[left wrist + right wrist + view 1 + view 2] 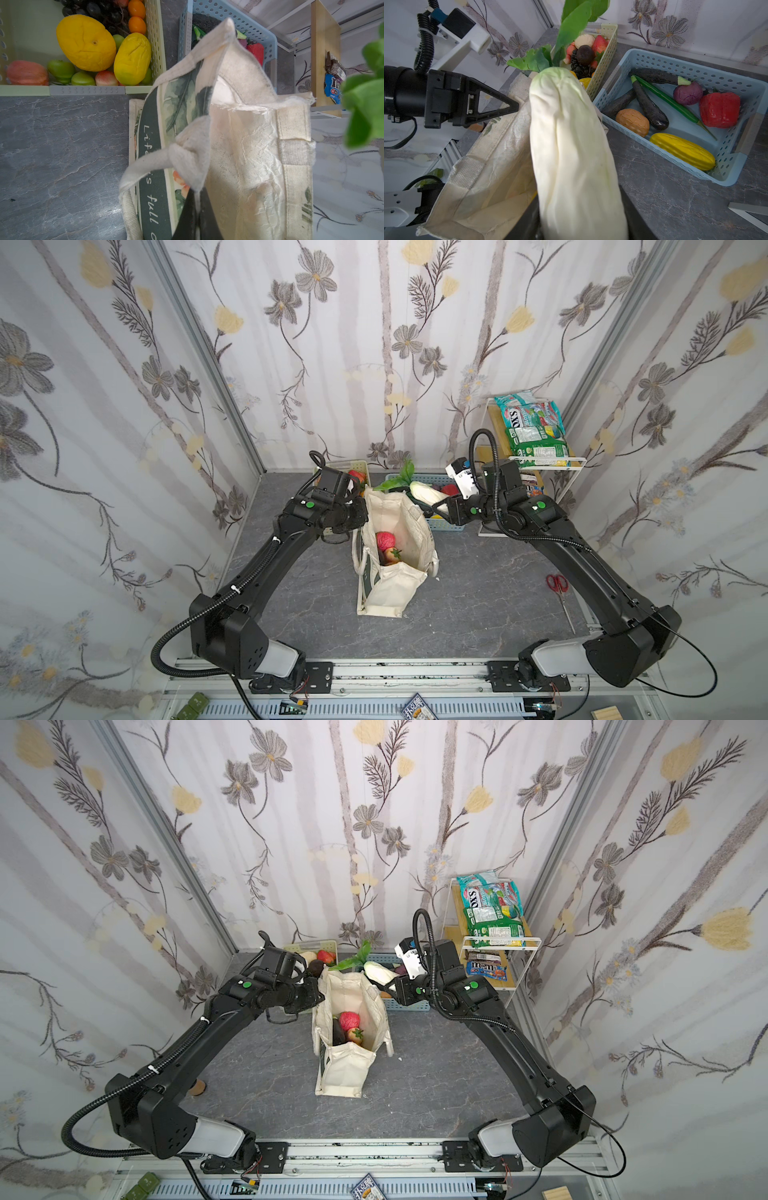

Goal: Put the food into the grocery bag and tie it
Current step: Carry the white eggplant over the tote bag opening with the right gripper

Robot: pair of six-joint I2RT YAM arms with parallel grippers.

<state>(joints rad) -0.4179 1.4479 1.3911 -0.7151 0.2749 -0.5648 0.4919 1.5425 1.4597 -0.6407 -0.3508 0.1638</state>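
The left gripper (197,197) pinches the rim of the canvas tote (395,593), standing open on the grey table (478,605). The right gripper (442,506) clasps a pale toy cabbage (571,145) at the tote's far rim, beside the blue basket (654,60).

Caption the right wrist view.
Right gripper holds a white cabbage at the rim of the open bag, blue basket beside.

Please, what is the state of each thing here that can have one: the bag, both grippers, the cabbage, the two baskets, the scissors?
grocery bag, upright, mouth open, toy fruit inside.
left gripper, shut on the bag's rim.
right gripper, shut on the cabbage.
cabbage, held at the bag's rim, not yet inside.
blue basket, partly filled.
pale green basket, partly filled.
scissors, closed, lying flat.
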